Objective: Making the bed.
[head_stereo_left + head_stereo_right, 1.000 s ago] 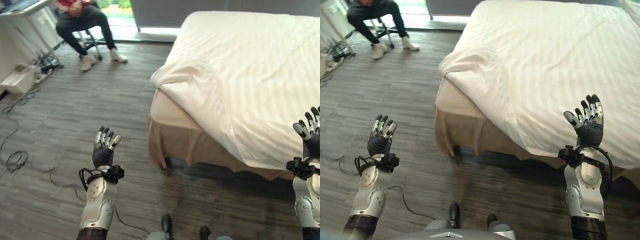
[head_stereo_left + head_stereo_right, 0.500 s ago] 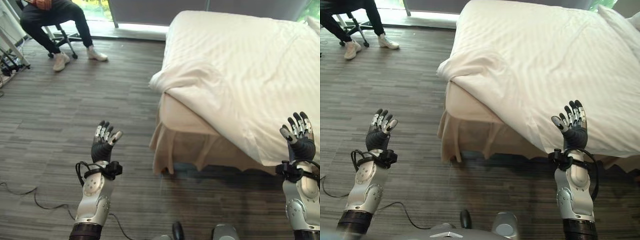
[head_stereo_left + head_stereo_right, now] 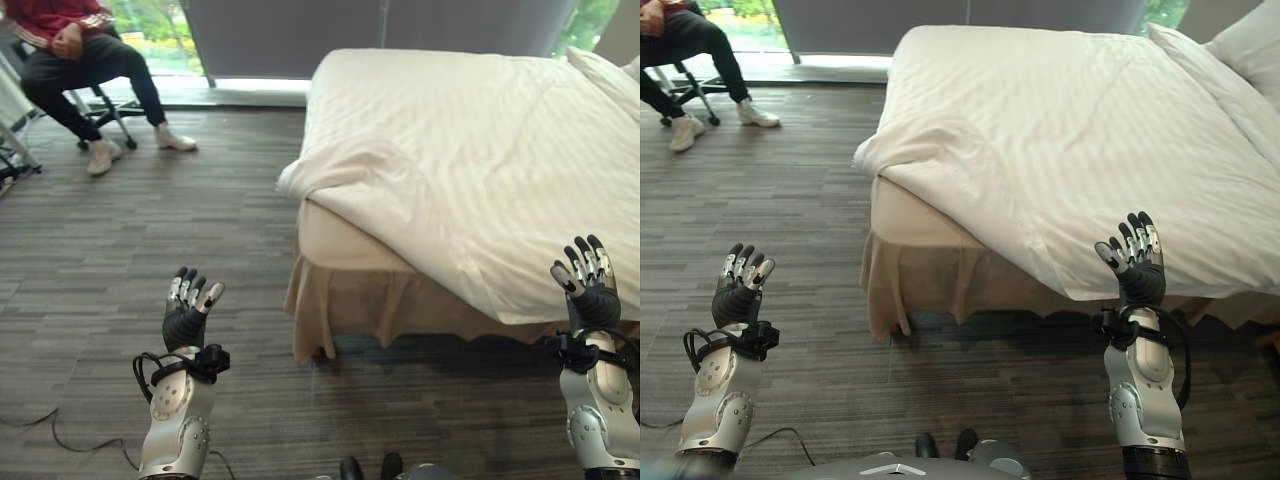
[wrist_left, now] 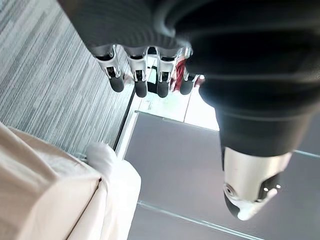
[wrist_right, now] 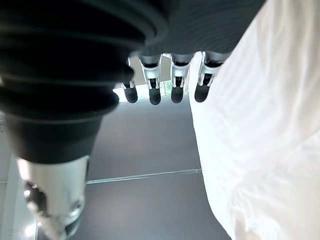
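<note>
White duvet (image 3: 1070, 130) just beyond right hand (image 3: 1135, 265)

duvet (image 3: 1070, 130): white cloth, matt, faint woven stripes, soft creases at the folded corner
bed skirt (image 3: 400, 310): beige cloth, matt, hanging in loose pleats
pillow (image 3: 1245, 40): white cloth, smooth
floor (image 3: 200, 250): grey wood-look planks, matt, streaky grain; possibly laminate
left hand (image 3: 185, 312): silver metal-look fingers, dark matt tips
right hand (image 3: 1132, 262): same finish, dark ribbed cover, rubbery
</note>
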### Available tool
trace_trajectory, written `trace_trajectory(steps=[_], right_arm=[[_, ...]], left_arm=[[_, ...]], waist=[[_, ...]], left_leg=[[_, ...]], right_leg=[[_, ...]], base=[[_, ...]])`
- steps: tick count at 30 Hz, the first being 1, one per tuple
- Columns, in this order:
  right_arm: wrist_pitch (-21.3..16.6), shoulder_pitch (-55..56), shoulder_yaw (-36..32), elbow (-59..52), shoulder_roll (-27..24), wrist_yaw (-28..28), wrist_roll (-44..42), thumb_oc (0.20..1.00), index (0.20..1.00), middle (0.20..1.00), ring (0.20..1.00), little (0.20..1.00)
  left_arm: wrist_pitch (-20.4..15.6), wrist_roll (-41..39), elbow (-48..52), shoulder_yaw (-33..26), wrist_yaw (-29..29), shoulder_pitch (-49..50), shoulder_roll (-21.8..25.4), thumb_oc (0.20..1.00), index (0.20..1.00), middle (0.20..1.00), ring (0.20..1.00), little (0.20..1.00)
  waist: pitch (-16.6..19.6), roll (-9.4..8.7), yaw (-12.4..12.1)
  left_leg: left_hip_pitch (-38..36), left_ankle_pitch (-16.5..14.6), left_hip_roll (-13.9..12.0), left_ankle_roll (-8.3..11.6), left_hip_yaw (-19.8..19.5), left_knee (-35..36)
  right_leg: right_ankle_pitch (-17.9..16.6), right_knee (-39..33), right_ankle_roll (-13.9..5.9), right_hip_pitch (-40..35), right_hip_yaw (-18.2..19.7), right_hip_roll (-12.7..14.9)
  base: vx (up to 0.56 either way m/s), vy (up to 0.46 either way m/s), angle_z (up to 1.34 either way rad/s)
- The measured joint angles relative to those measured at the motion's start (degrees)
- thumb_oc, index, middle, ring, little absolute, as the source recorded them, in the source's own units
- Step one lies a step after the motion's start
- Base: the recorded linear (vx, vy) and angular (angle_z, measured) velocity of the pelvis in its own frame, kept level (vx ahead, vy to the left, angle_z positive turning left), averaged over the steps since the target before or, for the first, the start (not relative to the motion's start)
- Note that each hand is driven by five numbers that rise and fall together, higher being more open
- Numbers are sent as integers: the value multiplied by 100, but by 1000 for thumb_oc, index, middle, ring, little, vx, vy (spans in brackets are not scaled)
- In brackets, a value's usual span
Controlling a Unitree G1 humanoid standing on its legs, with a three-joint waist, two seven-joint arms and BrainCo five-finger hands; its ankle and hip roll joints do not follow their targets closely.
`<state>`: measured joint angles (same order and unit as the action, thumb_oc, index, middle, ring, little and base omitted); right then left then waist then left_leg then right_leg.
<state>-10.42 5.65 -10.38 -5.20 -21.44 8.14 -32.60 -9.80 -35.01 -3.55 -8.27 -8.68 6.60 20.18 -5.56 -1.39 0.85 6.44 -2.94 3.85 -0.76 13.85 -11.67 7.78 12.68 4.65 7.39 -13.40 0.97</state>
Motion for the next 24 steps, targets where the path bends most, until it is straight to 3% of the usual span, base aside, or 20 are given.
trace_trajectory(steps=[1, 2, 5, 6, 9, 11, 12, 13, 14, 15, 17, 18, 21, 22, 23, 24], right_arm=[[5, -12, -2, 75, -11, 1, 0, 1000, 1000, 1000, 1000, 1000], [13, -42, -2, 121, -10, 2, 0, 1000, 1000, 1000, 1000, 1000], [12, -63, -40, 116, 1, 22, -8, 1000, 1000, 1000, 1000, 1000], [11, -105, -37, 116, 0, 20, -12, 1000, 1000, 1000, 1000, 1000], [-9, -83, -135, 117, -68, 25, -114, 1000, 1000, 1000, 1000, 1000], [-11, -113, -288, 121, -167, 52, -152, 1000, 1000, 1000, 1000, 1000], [-10, -107, -291, 121, -255, 57, -172, 1000, 1000, 1000, 1000, 1000], [-12, -115, -314, 121, -283, 64, -174, 1000, 1000, 1000, 1000, 1000], [-24, -112, -315, 118, -342, 70, -174, 1000, 1000, 1000, 1000, 1000], [-27, -120, -360, 116, -396, 71, -173, 1000, 1000, 1000, 1000, 1000], [-30, -134, -402, 111, -379, 86, -171, 1000, 1000, 1000, 1000, 1000], [-41, -220, -508, 103, -379, 99, -168, 1000, 1000, 1000, 1000, 1000], [-82, -86, -882, 18, -372, 138, -147, 1000, 1000, 1000, 1000, 1000], [-56, 8, -909, 41, -316, 144, -122, 1000, 1000, 1000, 1000, 1000], [-18, 78, -796, -171, -107, 103, -113, 1000, 1000, 1000, 1000, 1000], [-31, 66, -676, -123, 60, 104, -114, 1000, 1000, 1000, 1000, 1000]], left_arm=[[-1, -27, -21, 4, -8, 9, -5, 1000, 1000, 1000, 1000, 1000], [-2, -34, -83, -2, -20, 39, -12, 1000, 1000, 1000, 1000, 1000], [-8, -35, -105, -7, -34, -45, -11, 1000, 1000, 1000, 1000, 1000], [-9, -35, -99, -8, -44, -65, -11, 1000, 1000, 1000, 1000, 1000], [-11, -35, -102, 6, -58, -124, -36, 1000, 1000, 1000, 1000, 1000], [-37, -35, -106, 2, -104, -277, -53, 1000, 1000, 1000, 1000, 1000], [-49, -35, -106, 4, -118, -313, -65, 1000, 1000, 1000, 1000, 1000], [-61, -35, -109, 8, -125, -335, -64, 1000, 1000, 1000, 1000, 1000], [-97, -35, -108, 11, -127, -334, -65, 1000, 1000, 1000, 1000, 1000], [-108, -36, -131, 14, -124, -374, -61, 1000, 1000, 1000, 1000, 1000], [-125, -43, -177, 0, -131, -438, -48, 1000, 1000, 1000, 1000, 1000], [-134, -46, -179, 13, -119, -450, -42, 1000, 1000, 1000, 1000, 1000], [-159, -43, -222, 93, -112, -627, -41, 1000, 1000, 1000, 1000, 1000], [-169, -35, -278, 143, -113, -770, -29, 1000, 1000, 1000, 1000, 1000], [-200, -17, -446, 132, -103, -729, 1, 1000, 1000, 1000, 1000, 1000], [-204, -15, -477, 107, -132, -665, 38, 1000, 1000, 1000, 1000, 1000]], waist=[[-47, -104, -50], [-58, -162, -140], [-94, -213, -11], [-119, -233, 25], [-159, -146, 134], [-290, 12, 186], [-332, 77, 235], [-377, 129, 225], [-375, 216, 229], [-427, 324, 254], [-477, 246, 275], [-468, 311, 312], [-413, 706, 465], [-435, 646, 425], [-394, 720, 381], [-359, 608, 344]], left_leg=[[279, 97, 19, 112, -125, -525], [528, -26, -56, 111, -212, -932], [491, -128, -671, 143, -321, -762], [197, -88, -908, 150, -511, -245], [-316, -73, -1218, 145, -881, 717], [-449, 180, -1236, 262, -1315, 1050], [-459, 377, -1307, 262, -1334, 1052], [-473, 434, -1311, 256, -1333, 1054], [-491, 773, -1286, 209, -1366, 1118], [-539, 943, -1327, 417, -1415, 1015], [-522, 743, -1096, 540, -1465, 900], [-605, 582, -921, 466, -1445, 1054], [-971, 302, -771, 228, -1324, 1706], [-974, 286, -591, 168, -1284, 1707], [-915, 259, -484, 35, -1110, 1696], [-878, 259, -381, 31, -940, 1699]], right_leg=[[28, -5, 158, 13, 103, 105], [-20, -160, 255, -32, 167, 155], [-137, -494, 323, -227, 196, 178], [-189, -498, 270, -279, 353, 182], [-356, -652, -7, -396, 516, 182], [-541, -735, -262, -477, 610, 178], [-544, -759, -333, -518, 645, 186], [-590, -795, -450, -584, 697, 191], [-565, -792, -506, -594, 742, 179], [-622, -824, -729, -666, 797, 196], [-674, -916, -823, -738, 927, 448], [-695, -1046, -858, -781, 1025, 645], [-772, -1161, -1018, -788, 822, 774], [-932, -1085, -1211, -679, 860, 903], [-1015, -674, -1248, -312, 878, 1122], [-1189, -679, -1109, -152, 953, 1184]], base=[[0, -74, -8], [20, -54, -25], [104, 1, -12], [125, 69, -32], [102, 147, -32], [104, 276, -30], [111, 309, -35], [73, 234, -30], [117, 427, -34], [113, 487, -25], [168, 728, -23], [176, 716, -31], [148, 745, -2], [68, 608, -20], [16, 499, -68], [-25, 644, -85]])
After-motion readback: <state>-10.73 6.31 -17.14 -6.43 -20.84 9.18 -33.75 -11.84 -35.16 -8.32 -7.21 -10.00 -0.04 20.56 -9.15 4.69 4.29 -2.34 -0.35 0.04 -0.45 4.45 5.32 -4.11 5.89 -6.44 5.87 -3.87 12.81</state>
